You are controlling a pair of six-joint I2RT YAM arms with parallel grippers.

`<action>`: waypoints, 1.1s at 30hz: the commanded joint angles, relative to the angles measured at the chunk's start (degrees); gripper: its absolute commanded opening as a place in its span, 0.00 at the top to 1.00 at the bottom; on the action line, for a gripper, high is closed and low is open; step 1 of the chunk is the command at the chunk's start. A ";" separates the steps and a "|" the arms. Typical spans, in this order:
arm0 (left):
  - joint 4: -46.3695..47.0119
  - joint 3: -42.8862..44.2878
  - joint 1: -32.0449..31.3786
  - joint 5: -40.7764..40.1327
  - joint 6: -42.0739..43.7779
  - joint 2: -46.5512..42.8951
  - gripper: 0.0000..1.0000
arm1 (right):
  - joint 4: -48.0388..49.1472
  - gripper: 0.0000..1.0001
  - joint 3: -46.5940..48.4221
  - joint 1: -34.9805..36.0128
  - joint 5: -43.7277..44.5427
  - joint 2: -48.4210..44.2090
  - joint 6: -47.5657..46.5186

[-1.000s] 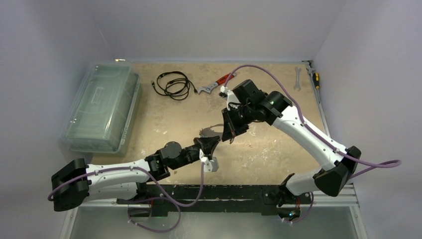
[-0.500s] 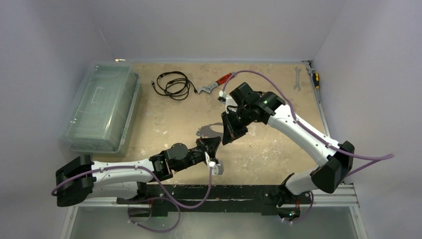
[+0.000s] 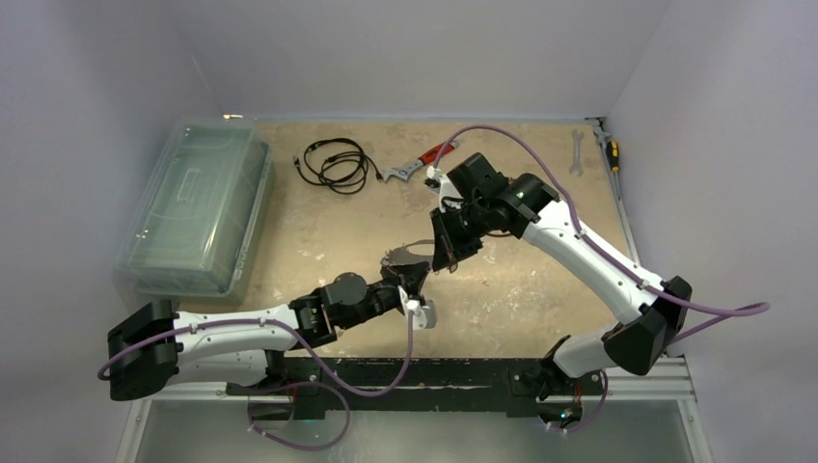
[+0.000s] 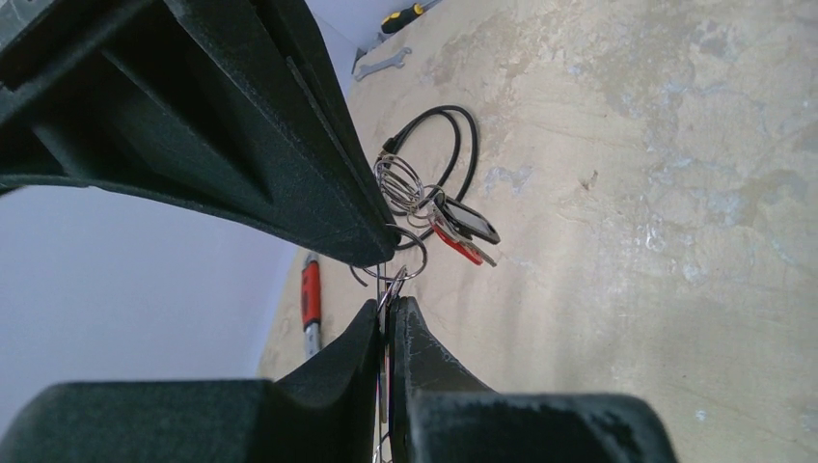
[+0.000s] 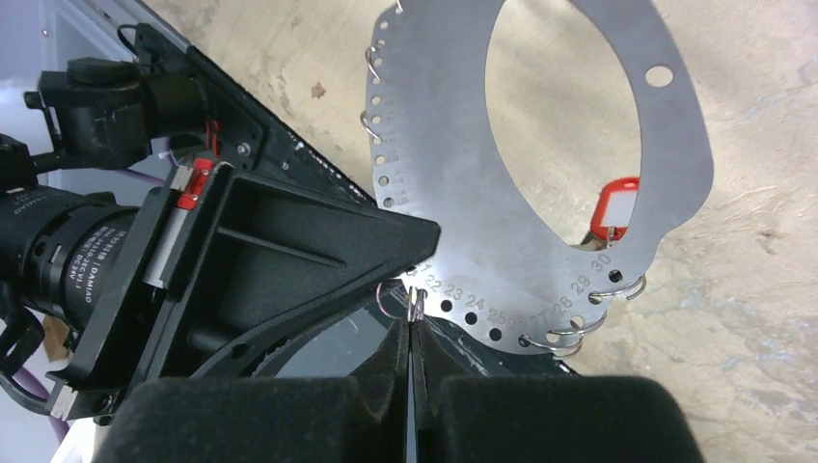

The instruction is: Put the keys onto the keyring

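The keyring (image 5: 540,207) is a flat grey metal hoop with numbered holes along its rim. It hangs above the table at the middle (image 3: 409,252). My left gripper (image 3: 412,277) is shut on its edge, and the hoop shows edge-on between the jaws in the left wrist view (image 4: 388,307). My right gripper (image 5: 412,328) is shut on a small split ring (image 5: 413,297), held at the rim by hole 21. It meets the hoop from the right (image 3: 444,253). Keys with red and dark heads (image 4: 463,227) hang from wire rings on the hoop. A red tag (image 5: 613,212) shows through the opening.
A clear lidded plastic bin (image 3: 198,207) stands at the left. A black coiled cable (image 3: 336,164) and a red-handled wrench (image 3: 417,164) lie at the back. A spanner (image 3: 577,152) and a screwdriver (image 3: 611,149) lie at the back right by the wall.
The left gripper has stayed almost in place. The right gripper shifted slightly left and back. Both grippers stay shut together at the hoop.
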 commanded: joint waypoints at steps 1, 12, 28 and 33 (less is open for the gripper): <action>-0.84 4.87 -0.42 -0.30 -8.67 -1.18 1.00 | 5.05 0.95 2.17 0.11 1.88 -2.82 -0.50; -7.39 9.98 -0.42 -4.17 -20.35 1.56 1.00 | 8.88 1.00 -1.92 0.04 0.52 -6.09 -0.67; -18.60 10.04 -0.42 -3.97 -26.53 -3.81 0.18 | 14.60 1.00 -3.27 0.01 3.66 -10.04 2.25; -15.93 8.19 -0.42 -3.82 -30.15 -6.80 0.36 | 15.39 1.00 -3.14 0.05 3.52 -10.06 3.19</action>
